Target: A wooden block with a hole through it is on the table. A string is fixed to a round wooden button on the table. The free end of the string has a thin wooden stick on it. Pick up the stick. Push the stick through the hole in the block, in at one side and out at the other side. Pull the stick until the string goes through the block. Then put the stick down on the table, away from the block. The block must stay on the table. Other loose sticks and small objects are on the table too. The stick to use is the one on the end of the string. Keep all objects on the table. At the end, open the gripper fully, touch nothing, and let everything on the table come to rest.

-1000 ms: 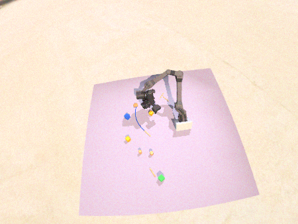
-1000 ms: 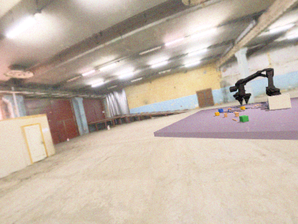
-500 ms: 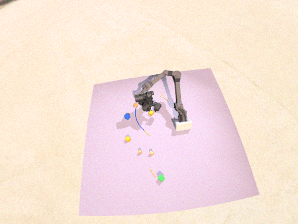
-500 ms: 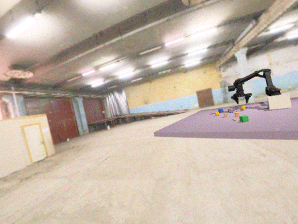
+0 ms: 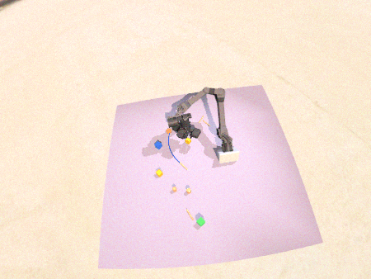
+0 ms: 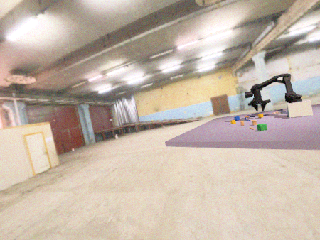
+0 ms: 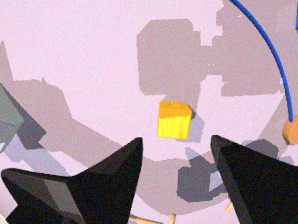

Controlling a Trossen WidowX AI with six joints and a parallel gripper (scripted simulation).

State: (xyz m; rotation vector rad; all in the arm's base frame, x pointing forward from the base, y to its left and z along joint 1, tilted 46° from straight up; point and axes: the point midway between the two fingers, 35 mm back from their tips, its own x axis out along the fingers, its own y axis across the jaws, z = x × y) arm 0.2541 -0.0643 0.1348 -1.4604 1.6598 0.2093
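The yellow wooden block [image 5: 188, 140] [image 6: 260, 116] [image 7: 174, 120] stands on the table; its hole does not show. The stick [image 5: 183, 166] on the string's free end lies flat, well away from the block; it is out of the wrist view. The blue string [image 5: 171, 150] [image 7: 272, 47] curves over the table from the round orange button [image 5: 168, 130] [image 7: 291, 131]. My gripper [image 5: 189, 134] [image 6: 260, 111] [image 7: 177, 142] is partly open and empty. It points down above the table close to the yellow block, with nothing between its fingers.
A blue cube [image 5: 158, 144], another yellow cube [image 5: 159, 172], two small orange pieces [image 5: 174, 189] [image 5: 188, 191] and a green cube [image 5: 200, 222] stand about. Loose sticks lie behind the gripper [image 5: 201, 120] and near the green cube. The white arm base [image 5: 228, 156] stands right of the block.
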